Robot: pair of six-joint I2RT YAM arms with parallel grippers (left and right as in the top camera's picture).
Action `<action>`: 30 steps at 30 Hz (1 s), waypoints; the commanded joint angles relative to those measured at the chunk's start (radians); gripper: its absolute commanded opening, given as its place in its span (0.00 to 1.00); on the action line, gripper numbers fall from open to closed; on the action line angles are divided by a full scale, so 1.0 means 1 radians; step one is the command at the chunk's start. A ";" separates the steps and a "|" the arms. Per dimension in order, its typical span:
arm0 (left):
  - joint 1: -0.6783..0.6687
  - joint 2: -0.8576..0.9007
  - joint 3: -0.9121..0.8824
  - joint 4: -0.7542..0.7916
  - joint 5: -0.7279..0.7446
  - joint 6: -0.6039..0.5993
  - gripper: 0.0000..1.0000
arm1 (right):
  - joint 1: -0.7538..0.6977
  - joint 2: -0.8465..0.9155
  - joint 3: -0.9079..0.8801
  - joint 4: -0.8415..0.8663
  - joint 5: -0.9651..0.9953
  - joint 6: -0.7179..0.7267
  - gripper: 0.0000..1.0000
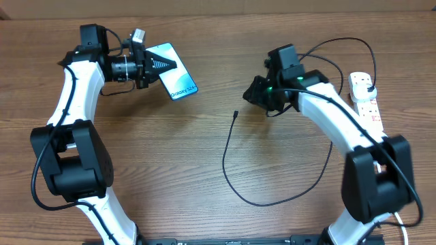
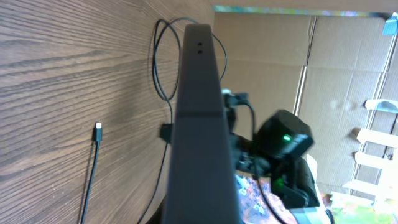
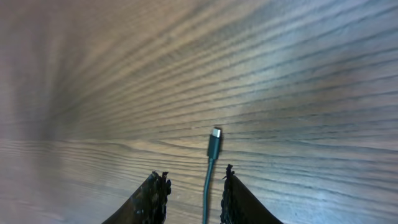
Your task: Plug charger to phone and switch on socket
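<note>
My left gripper (image 1: 151, 67) is shut on the phone (image 1: 176, 82) and holds it off the table at the back left, with its light blue "Galaxy" screen facing up. In the left wrist view the phone (image 2: 199, 124) shows edge-on as a dark slab. The charger is a thin black cable (image 1: 231, 170) that loops across the table. Its connector tip (image 1: 236, 114) lies free at the middle. My right gripper (image 1: 253, 92) hovers just right of that tip. In the right wrist view its fingers (image 3: 196, 182) are open on either side of the cable (image 3: 209, 180), and the tip (image 3: 215, 134) lies ahead of them.
The white socket strip (image 1: 366, 102) lies at the far right edge with the black plug (image 1: 370, 89) in it and white switches along it. The cable runs behind my right arm to it. Cardboard boxes (image 2: 348, 81) stand beyond the table.
</note>
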 commanded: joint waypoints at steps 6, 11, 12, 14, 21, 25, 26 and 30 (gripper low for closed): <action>-0.008 -0.006 0.016 0.005 0.047 0.023 0.04 | 0.072 0.140 0.017 0.079 0.001 -0.012 0.31; -0.006 -0.006 0.016 0.005 0.048 0.022 0.04 | 0.101 0.197 0.016 0.083 0.002 0.012 0.30; -0.006 -0.006 0.016 0.005 0.048 0.022 0.04 | 0.103 0.207 0.016 0.083 0.002 0.023 0.30; -0.006 -0.006 0.016 0.004 0.048 0.022 0.04 | 0.104 0.219 0.015 0.084 0.002 0.047 0.30; -0.006 -0.006 0.016 0.004 0.048 0.022 0.04 | 0.105 0.226 -0.003 0.087 0.003 0.109 0.29; -0.006 -0.006 0.016 0.004 0.048 0.022 0.04 | 0.107 0.226 -0.021 0.085 0.002 0.119 0.26; -0.006 -0.006 0.016 0.004 0.048 0.022 0.04 | 0.107 0.226 -0.024 0.085 0.002 0.121 0.25; -0.006 -0.006 0.016 0.000 0.048 0.022 0.04 | 0.111 0.226 -0.039 0.087 0.006 0.121 0.22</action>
